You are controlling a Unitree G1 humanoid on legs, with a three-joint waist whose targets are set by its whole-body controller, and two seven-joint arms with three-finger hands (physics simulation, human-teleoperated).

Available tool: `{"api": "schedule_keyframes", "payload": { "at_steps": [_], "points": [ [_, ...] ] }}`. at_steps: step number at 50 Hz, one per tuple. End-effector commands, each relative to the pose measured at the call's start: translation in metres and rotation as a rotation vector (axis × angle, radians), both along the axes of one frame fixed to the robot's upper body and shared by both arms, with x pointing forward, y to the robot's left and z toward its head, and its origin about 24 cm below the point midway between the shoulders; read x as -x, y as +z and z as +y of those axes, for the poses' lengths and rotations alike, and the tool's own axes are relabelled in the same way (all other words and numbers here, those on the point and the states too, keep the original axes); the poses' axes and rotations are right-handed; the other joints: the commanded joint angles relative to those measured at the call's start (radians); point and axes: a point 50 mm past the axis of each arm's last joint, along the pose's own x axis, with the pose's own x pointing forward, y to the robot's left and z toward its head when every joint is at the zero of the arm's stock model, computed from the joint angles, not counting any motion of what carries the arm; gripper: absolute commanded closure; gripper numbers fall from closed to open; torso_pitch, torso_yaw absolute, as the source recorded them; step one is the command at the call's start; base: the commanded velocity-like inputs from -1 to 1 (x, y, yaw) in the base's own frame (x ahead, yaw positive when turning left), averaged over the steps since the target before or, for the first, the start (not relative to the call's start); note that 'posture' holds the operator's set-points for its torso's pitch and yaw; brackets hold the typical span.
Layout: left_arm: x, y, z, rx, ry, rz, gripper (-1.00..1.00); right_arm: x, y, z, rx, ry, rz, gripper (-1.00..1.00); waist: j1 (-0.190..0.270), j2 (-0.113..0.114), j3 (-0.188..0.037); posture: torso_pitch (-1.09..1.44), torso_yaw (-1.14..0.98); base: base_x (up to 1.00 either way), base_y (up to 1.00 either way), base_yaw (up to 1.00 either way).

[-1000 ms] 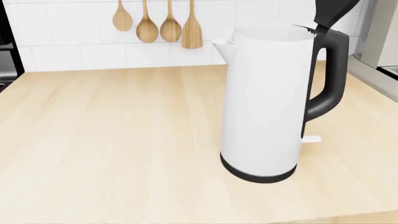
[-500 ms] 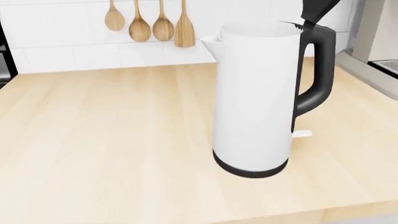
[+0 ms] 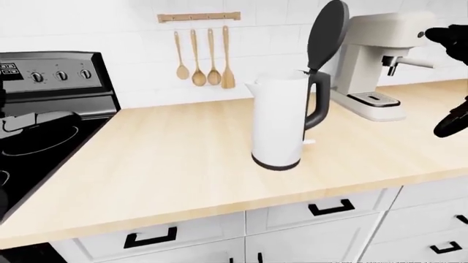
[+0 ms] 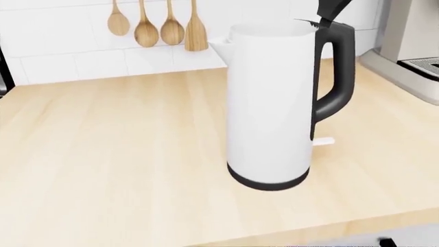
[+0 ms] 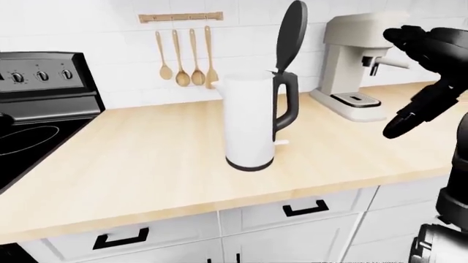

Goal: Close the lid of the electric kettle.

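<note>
Right hand point(image 5: 428, 55) is raised, black and empty, fingers loosely spread, well right of the tall white electric kettle point(image 5: 250, 121) standing on the pale wooden counter point(image 5: 146, 159). Its black oval lid point(image 5: 291, 34) stands upright — not yet touched. Left hand is partly seen. A sideways push could tip or slide the kettle; the beige coffee machine point(image 5: 351, 55) might be clipped.

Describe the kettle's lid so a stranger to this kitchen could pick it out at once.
Start at the long wooden counter between the black stove and the cream coffee machine. Near its middle stands a tall white electric kettle with a black handle. The lid is the black oval disc standing upright, hinged above that handle, the only dark thing rising above the kettle's open mouth.
</note>
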Motion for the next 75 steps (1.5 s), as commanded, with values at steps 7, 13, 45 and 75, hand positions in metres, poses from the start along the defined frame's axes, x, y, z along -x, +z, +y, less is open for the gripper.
{"api": "schedule_keyframes", "payload": {
  "at_steps": [7, 13, 45, 75],
  "points": [
    [0.003, 0.010, -0.004, -0.040, -0.004, -0.055, -1.00, -0.011, 0.016, 0.009, 0.084, 0.008, -0.044, -1.00, -0.003, 0.004, -0.001, -0.52, 0.00, 0.00, 0.00, 0.00],
    [0.004, 0.012, -0.004, -0.040, -0.004, -0.055, -1.00, -0.029, 0.017, 0.014, 0.091, 0.008, -0.031, -1.00, -0.007, 0.011, -0.002, -0.52, 0.00, 0.00, 0.00, 0.00],
    [0.002, 0.011, -0.004, -0.040, -0.005, -0.056, -1.00, -0.082, 0.021, 0.046, 0.182, 0.049, 0.077, -1.00, -0.007, 0.029, 0.001, -0.52, 0.00, 0.00, 0.00, 0.00],
    [0.002, 0.011, -0.005, -0.039, -0.009, -0.054, -1.00, -0.105, 0.038, 0.080, 0.210, 0.109, 0.090, -1.00, -0.006, 0.038, 0.004, -0.52, 0.00, 0.00, 0.00, 0.00]
  ]
}}
